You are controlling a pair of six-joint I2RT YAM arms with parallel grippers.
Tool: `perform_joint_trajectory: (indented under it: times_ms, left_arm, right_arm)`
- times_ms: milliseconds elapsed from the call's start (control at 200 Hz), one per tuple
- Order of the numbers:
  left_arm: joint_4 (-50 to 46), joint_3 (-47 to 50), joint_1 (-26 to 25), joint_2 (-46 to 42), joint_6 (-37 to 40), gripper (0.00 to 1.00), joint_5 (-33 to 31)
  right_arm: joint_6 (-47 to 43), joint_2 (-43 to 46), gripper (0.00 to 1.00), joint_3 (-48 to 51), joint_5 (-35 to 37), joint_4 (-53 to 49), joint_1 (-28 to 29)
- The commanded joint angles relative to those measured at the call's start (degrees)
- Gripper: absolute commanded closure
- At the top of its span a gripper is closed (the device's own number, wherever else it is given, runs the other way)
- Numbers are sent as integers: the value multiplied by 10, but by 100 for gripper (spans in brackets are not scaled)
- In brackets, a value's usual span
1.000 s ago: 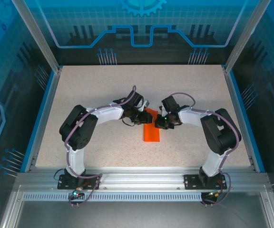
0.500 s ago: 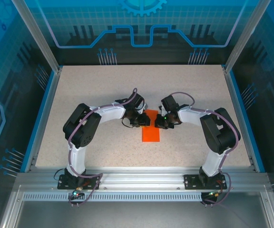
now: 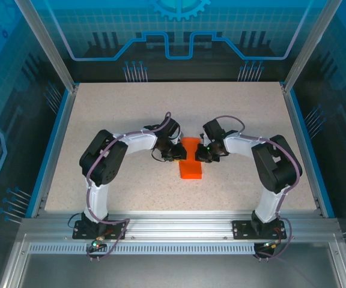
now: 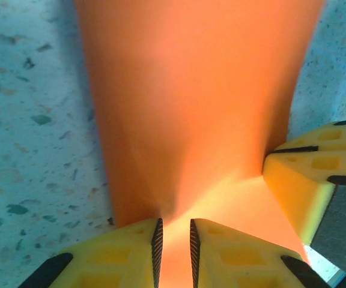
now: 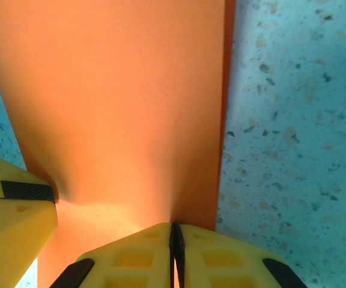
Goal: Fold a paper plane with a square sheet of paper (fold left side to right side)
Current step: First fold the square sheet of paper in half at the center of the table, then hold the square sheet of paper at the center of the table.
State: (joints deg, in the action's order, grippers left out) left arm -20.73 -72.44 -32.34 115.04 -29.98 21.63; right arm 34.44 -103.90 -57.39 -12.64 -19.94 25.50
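the sheet of paper (image 3: 191, 163) is bright orange and plain, folded into a narrow strip. it lies near the middle of the table (image 3: 131, 114), its long axis running away from the near edge. the left tool (image 4: 173, 233) and right tool (image 5: 174, 235) press down on it, and it bows softly there. a lower layer's edge shows along one long side.

Black-and-white arms (image 3: 138, 141) trail purplish cables (image 3: 88, 201); yellow end effector fingers (image 4: 233, 258) carry black, seemingly ribbed pads (image 4: 157, 240).

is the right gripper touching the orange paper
Touching: the right wrist view shows the right gripper pressing on the edge of the square sheet of paper.
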Motion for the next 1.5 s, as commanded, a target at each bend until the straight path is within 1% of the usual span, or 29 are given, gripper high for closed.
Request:
perform_joint_trajectory:
  times_ms: [0, 185, 355, 440, 555, 645, 920, 1165, 1280, 1496]
  left_arm:
    - [-23, 17, 12, -8, -2, 78, -14]
    - [-17, 35, 30, -26, -1, 77, -10]
    - [7, 46, 40, -68, 16, 77, 4]
    - [36, 52, 40, -85, 20, 78, 38]
    - [89, 58, 35, -83, 8, 78, 107]
    - [108, 54, 23, -64, -1, 78, 129]
    - [105, 38, 14, -8, -25, 78, 127]
    - [71, 38, 12, 10, -23, 78, 123]
    - [50, 35, 13, 21, -24, 78, 115]
    - [21, 27, 12, 35, -25, 78, 93]
  right_arm:
    - [-6, -49, 88, 23, 31, -38, 7]
    - [-6, -49, 88, 29, 33, -38, 7]
    - [-6, -48, 88, 30, 30, -33, 7]
    - [-5, -46, 88, 30, 29, -31, 7]
    - [-5, -44, 89, 31, 30, -31, 7]
    - [-5, -45, 88, 31, 29, -32, 7]
    - [-6, -40, 89, 28, 22, -30, 8]
    - [-8, -34, 89, 29, 17, -23, 8]
    - [-11, -17, 89, 33, 2, 5, 8]
    - [-23, 40, 88, 30, -28, 48, -2]
